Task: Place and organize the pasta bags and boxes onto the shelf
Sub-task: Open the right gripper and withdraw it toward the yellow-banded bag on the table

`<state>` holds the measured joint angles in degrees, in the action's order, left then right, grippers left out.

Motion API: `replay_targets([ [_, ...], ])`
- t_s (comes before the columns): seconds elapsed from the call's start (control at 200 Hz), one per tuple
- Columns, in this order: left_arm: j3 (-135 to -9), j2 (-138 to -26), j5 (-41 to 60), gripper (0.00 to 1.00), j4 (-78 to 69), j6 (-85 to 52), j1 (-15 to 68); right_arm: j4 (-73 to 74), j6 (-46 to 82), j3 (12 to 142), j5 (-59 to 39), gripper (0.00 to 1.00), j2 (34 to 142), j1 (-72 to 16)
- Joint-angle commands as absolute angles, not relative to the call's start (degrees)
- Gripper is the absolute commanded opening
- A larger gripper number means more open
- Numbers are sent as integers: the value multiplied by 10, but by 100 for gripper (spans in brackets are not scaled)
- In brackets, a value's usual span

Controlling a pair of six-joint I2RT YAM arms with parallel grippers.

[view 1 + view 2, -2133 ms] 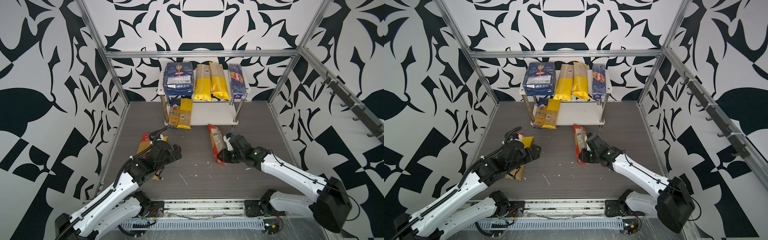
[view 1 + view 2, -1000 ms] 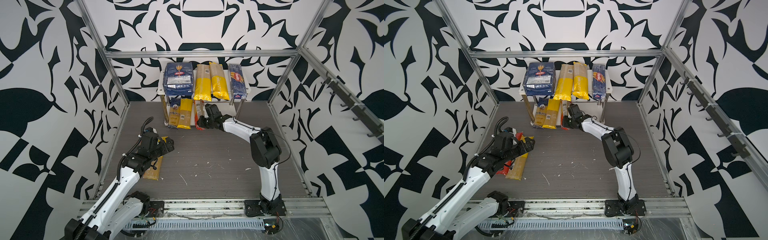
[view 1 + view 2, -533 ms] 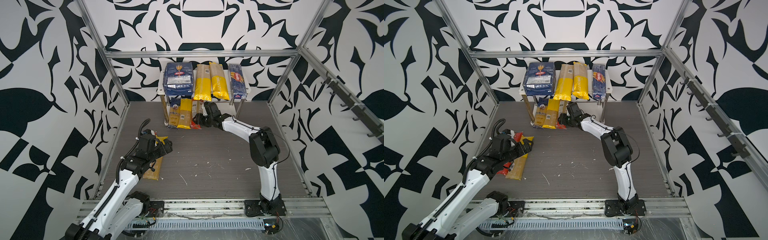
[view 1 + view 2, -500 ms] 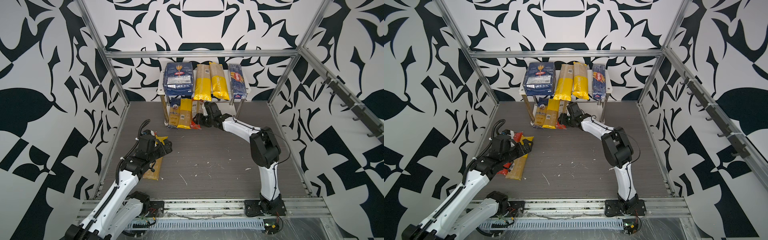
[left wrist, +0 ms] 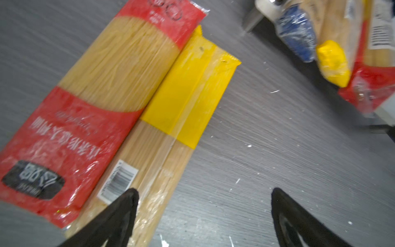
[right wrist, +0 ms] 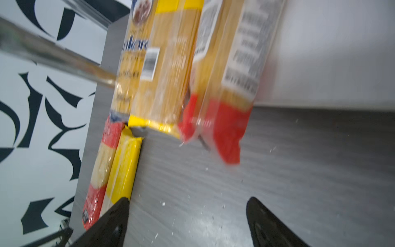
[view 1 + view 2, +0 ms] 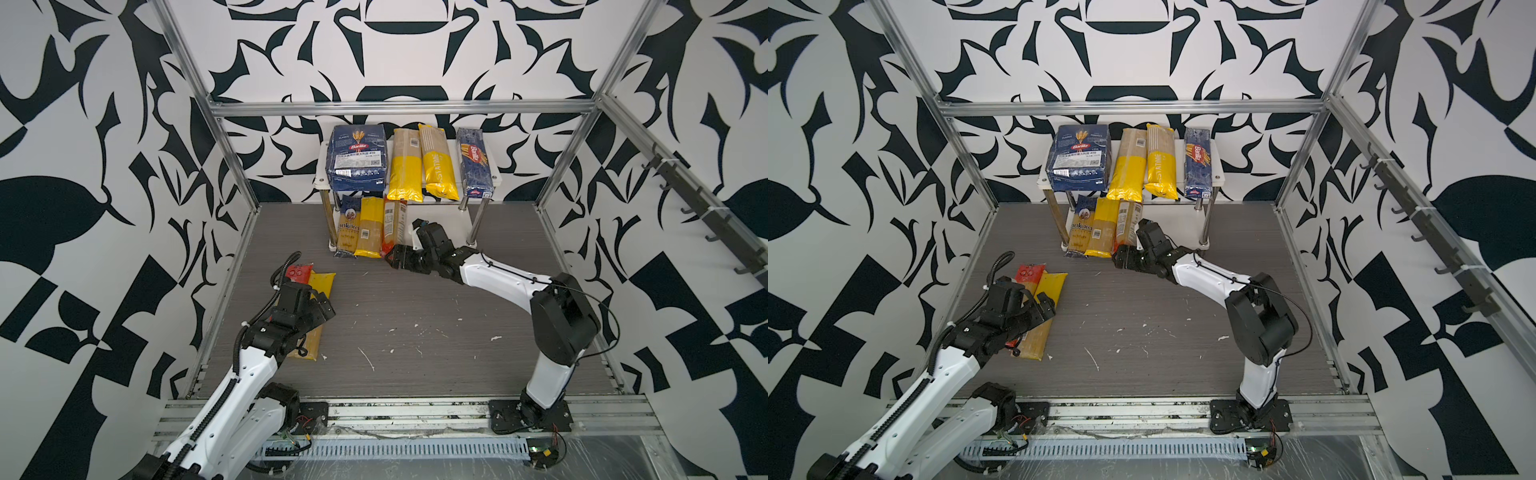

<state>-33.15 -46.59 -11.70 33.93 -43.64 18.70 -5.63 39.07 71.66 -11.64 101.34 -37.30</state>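
Observation:
The shelf [image 7: 496, 183] stands at the back wall. Its top board carries the wide Barilla box [image 7: 357, 158], two yellow bags [image 7: 405, 166] and the narrow Barilla box [image 7: 473, 168]. On the lower board [image 6: 320, 53] lie the ankara bag [image 7: 348, 230], a yellow bag [image 7: 370, 228] and a red-and-clear bag [image 7: 392, 226] [image 6: 230, 85], their ends overhanging the front. My right gripper [image 7: 405, 243] [image 6: 188, 205] stands open just in front of the red-and-clear bag, holding nothing. A red bag [image 5: 96, 96] and a yellow bag [image 5: 181, 102] lie side by side on the floor at left. My left gripper [image 7: 322, 303] [image 5: 203, 205] hangs open over the yellow one's edge.
Aluminium frame rails [image 7: 399, 107] box in the grey floor [image 7: 415, 332] on three sides. A rail of black hooks [image 7: 706, 216] runs along the right wall. White pasta crumbs [image 7: 365, 357] dot the floor. The right half of the lower board is bare.
My right gripper has opened and let go of the red-and-clear bag, which now rests on the lower board beside the yellow bag. The left gripper has shifted slightly over the floor bags.

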Motion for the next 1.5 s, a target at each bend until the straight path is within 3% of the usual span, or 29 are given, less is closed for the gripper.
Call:
replay_targets([
  [0.0,-315,-476,-132,100,360,-457,184,-54,384,673,-98,88,955,-401],
  [0.29,-279,-574,-130,99,276,-476,180,-43,402,529,-77,88,819,-435],
  [0.675,-291,-686,-86,98,216,-527,194,-86,380,462,-50,89,696,-429],
  [1.125,-379,-872,-96,86,136,-643,453,-113,374,437,-50,89,639,-419],
  [1.31,-407,-839,-125,89,184,-653,485,-131,362,427,-42,89,631,-418],
  [1.495,-395,-692,-199,97,299,-652,483,-126,352,433,-61,89,673,-421],
])
